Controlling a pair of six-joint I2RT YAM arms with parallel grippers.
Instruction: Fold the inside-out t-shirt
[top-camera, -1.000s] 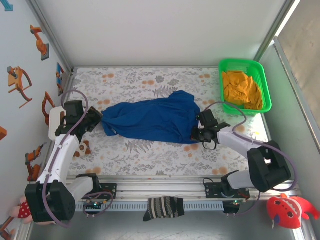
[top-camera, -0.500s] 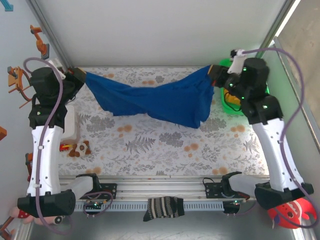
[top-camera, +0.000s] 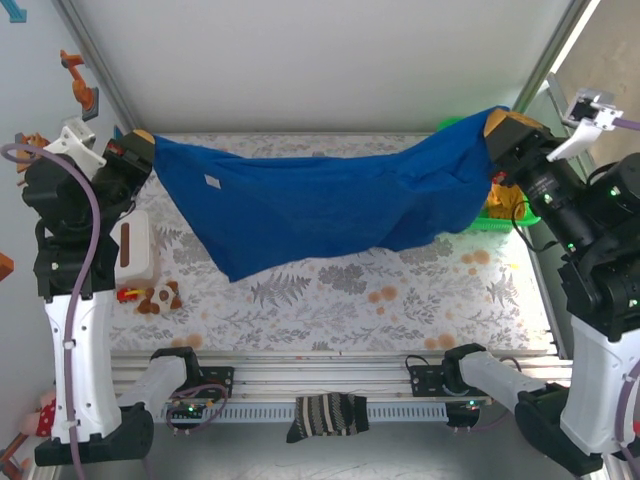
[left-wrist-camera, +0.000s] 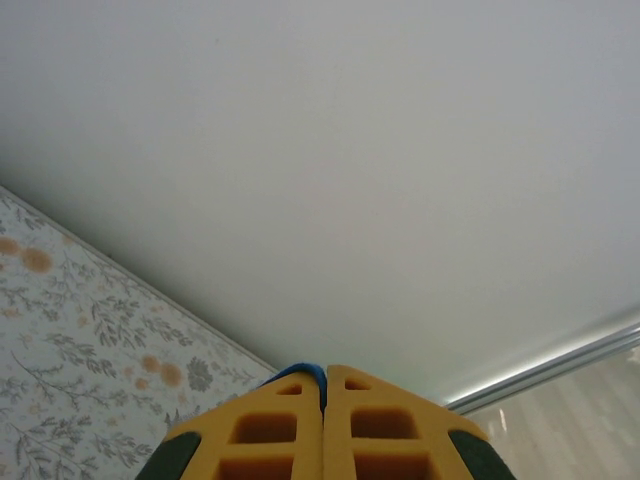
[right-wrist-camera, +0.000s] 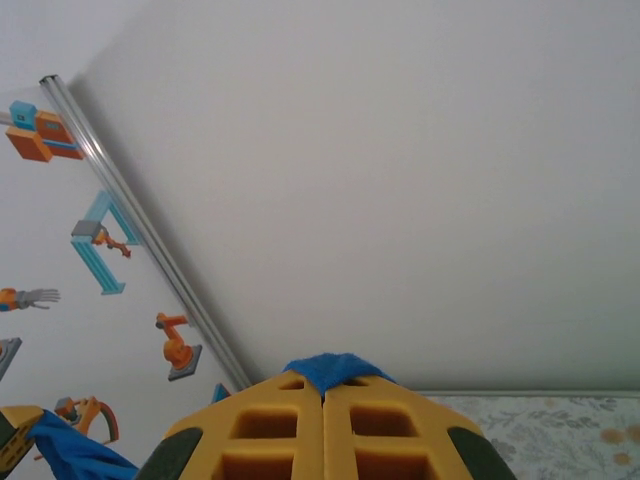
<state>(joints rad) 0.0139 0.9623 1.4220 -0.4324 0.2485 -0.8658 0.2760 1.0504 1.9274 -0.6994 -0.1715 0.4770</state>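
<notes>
A small white tag (top-camera: 213, 181) sits on the big, wrinkly royal-blue cloth t-shirt (top-camera: 330, 205), near its left end. The tag is too small to read.

A green plastic basket (top-camera: 500, 222) stands at the right end of the t-shirt, and the shirt hides most of it. A crumpled orange-yellow cloth (top-camera: 499, 196) lies inside the basket.

The t-shirt hangs up in the air, stretched wide from side to side over the flowery worktop (top-camera: 350, 290). Its bottom edge sags lowest under its left half. I cannot tell if it touches the worktop there.

The yellow left fingers (top-camera: 138, 138) are squeezed tight together on the top left corner of the t-shirt. In the left wrist view, a bit of blue cloth (left-wrist-camera: 300, 373) peeks out between those fingers (left-wrist-camera: 262, 430).

The yellow right fingers (top-camera: 505, 125) are squeezed tight on the top right corner of the t-shirt. In the right wrist view, blue cloth (right-wrist-camera: 330, 368) pokes up at the tips of those fingers (right-wrist-camera: 270, 425).

On the near side of the t-shirt's left end are a white box (top-camera: 135, 250) and a small brown toy bear (top-camera: 160, 297). A black-and-white striped sock (top-camera: 325, 414) lies on the near side of the t-shirt's middle, on the metal rail (top-camera: 380, 400).
</notes>
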